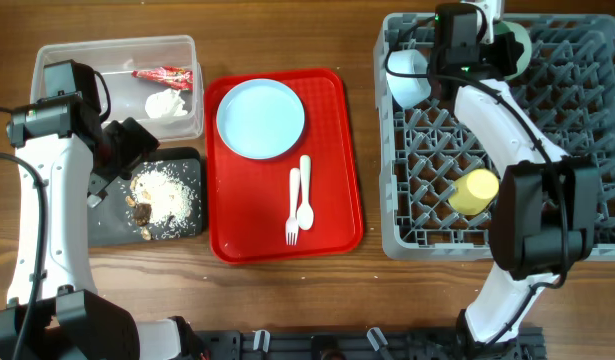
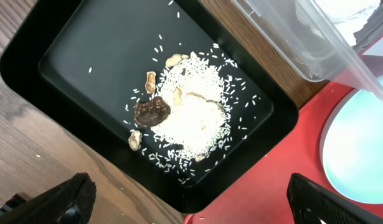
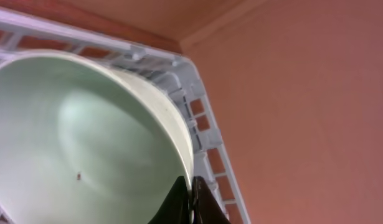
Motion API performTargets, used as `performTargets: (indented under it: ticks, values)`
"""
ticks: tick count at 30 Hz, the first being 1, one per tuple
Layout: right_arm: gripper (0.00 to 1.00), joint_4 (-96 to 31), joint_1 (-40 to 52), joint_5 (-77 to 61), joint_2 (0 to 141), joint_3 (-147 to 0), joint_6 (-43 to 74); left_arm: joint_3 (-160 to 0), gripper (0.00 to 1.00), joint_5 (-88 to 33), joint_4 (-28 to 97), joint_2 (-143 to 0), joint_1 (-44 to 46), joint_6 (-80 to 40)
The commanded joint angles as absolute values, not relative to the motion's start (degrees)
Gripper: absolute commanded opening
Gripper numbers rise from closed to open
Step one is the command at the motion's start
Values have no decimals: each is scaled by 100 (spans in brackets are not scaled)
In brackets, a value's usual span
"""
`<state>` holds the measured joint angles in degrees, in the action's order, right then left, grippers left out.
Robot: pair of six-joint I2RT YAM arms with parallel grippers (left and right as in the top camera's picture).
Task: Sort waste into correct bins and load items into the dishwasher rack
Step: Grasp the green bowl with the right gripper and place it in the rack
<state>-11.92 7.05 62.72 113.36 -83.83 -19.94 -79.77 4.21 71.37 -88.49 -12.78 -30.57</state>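
The loading of the rack looked to be the step in hand, with the waste apparently already sorted.

The left pincer [image 2: 190, 180] hung spread wide and empty, one finger at each lower corner of its wrist view. Directly beneath and ahead of it lay the black tray [image 2: 85, 56], holding the food scraps [image 2: 191, 118]: a heap of pale rice-like grains with a few brown lumps, and loose grains strewn around it. Just beyond that pincer stood the clear tub [image 1: 117, 42], with the red wrapper [image 1: 165, 74] and the white napkin [image 1: 167, 103] inside. To its right sat the red serving tray [image 1: 332, 150], carrying the pale blue plate [image 1: 260, 118] and, nearer the robot, the fork [image 1: 293, 205] and spoon [image 1: 305, 195] lying side by side.

Further right was the dishwasher rack [image 1: 437, 140]. The right pincer [image 3: 191, 183] was over the middle of its far side, pinching the rim of the pale green bowl [image 3: 85, 143], which was tipped on edge against the far wall (whether it had seated between the pegs could not be made out). Just left of that pincer the pale blue bowl [image 1: 407, 75] sat in the rack; well behind it, toward the arm's base, lay the yellow cup [image 1: 475, 190].

The next move probably called for settling the bowl so that the pegs would prop it, then parting the fingers without dragging the rim. The plate, fork and spoon were not yet loaded.
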Motion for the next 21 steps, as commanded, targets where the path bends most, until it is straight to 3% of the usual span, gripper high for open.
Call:
performTargets:
  ticks: [1, 3, 5, 7, 10, 14, 19, 21]
  values:
    - [4, -1594, 803, 5892, 11500, -8377, -1090, -7994, 100, 388, 7098, -8744, -1302, -3092]
    - [5, -1907, 886, 5653, 11500, -8377, -838, -7994, 100, 386, 7096, -8744, -1302, -3092]
    - [17, -2163, 950, 5212, 11500, -8377, -838, -7994, 100, 318, 7096, -8744, -1302, -3092]
    - [18, -2386, 978, 5085, 11485, -8377, -515, -7994, 100, 303, 7096, -8744, -1302, -3092]
    - [34, -2720, 978, 4766, 11205, -8379, -137, -7994, 100, 305, 7096, -8744, -1302, -3092]
    - [61, -3282, 969, 3081, 10060, -8379, -134, -7994, 100, 305, 7098, -8744, -1302, -3085]
    - [62, -4674, 1114, -882, 8932, -8379, 722, -7994, 100, 303, 7098, -8744, -1302, -3065]
    - [62, -5371, 1439, -1673, 8973, -8377, 961, -7994, 100, 303, 7098, -8744, -1302, -3048]
